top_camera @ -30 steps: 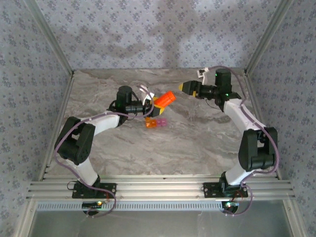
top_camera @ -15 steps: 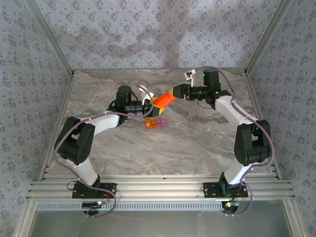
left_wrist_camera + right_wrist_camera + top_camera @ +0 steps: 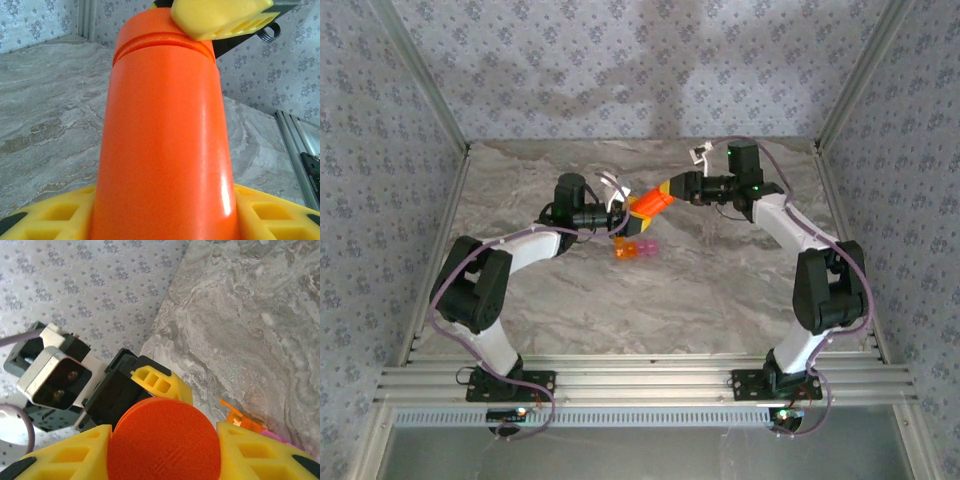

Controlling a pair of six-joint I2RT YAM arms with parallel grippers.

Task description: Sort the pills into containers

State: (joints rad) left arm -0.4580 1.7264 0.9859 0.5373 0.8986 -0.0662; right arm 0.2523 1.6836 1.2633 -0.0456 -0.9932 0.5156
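The containers (image 3: 635, 250), a joined orange and pink pair, sit on the marble table (image 3: 720, 290) just below and in front of the left gripper (image 3: 620, 212), near the middle of the table. Above them the left gripper clamps the body of the orange bottle (image 3: 650, 203), tilted with its cap (image 3: 165, 440) up toward the right gripper (image 3: 672, 187), whose yellow fingers (image 3: 65, 452) press against both sides of that cap. The likely trouble is the cap: if it comes off with a jerk while the bottle leans, pills could spill onto the table instead of into the compartments. The bottle could also twist in the left grip instead of the cap turning. A dropped cap, or a low swing of either arm, could knock the light containers askew. No pills can be made out, since the bottle wall is opaque. Whether the compartments stand open or hold anything is too small to tell from above. From the right wrist, a sliver of orange and pink (image 3: 250, 426) peeks past a finger.
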